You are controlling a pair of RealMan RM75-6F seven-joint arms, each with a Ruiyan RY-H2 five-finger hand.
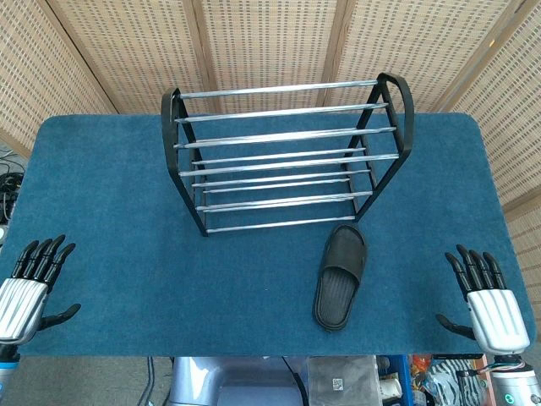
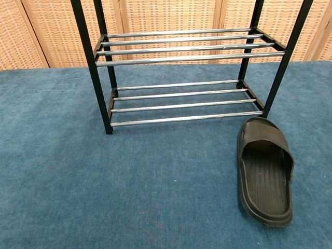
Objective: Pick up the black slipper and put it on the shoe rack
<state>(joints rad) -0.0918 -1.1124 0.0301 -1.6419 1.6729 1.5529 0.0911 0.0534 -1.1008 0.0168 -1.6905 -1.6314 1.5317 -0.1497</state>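
Bench, blue-carpeted. Shoe rack, black frame, chrome rails, toward far edge, centre. Black slipper, sole down, near front edge, just before the rack's right foot. Left hand and right hand at the front corners, fingers spread, holding nothing.

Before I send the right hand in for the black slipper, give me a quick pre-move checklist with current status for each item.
1. Right hand free and fingers apart: ok.
2. Left hand free and clear of the work area: ok, it sits at the far left table edge.
3. Black slipper reachable and unobstructed: ok, it lies flat on the blue table, sole down, nothing on it.
4. Slipper clear of the shoe rack: cannot tell; its toe is next to the rack's front right leg, touching or not is unclear.
5. Rack shelves free for placing: ok, no shoes on any visible tier.
6. Rack upright: ok.
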